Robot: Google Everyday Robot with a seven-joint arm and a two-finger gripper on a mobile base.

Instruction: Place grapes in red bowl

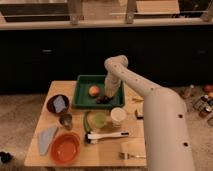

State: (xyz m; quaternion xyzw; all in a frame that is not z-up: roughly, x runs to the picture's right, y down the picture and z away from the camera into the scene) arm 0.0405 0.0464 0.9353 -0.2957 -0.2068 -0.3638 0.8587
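Observation:
The grapes [104, 99] are a small dark bunch lying in the green tray [82, 92], at its front right, next to a round orange-red fruit [94, 90]. My gripper [109, 95] reaches down into the tray right at the grapes, at the end of the white arm that comes in from the lower right. The red bowl [65, 147] is wide and shallow and sits near the table's front left corner, well away from the gripper.
A small dark maroon bowl [57, 104] holding something pale sits at the left. A metal cup [66, 120], a green bowl [96, 120], a white cup [118, 116], a white-handled brush [107, 136], a grey cloth [47, 138] and a fork [131, 155] lie on the wooden table.

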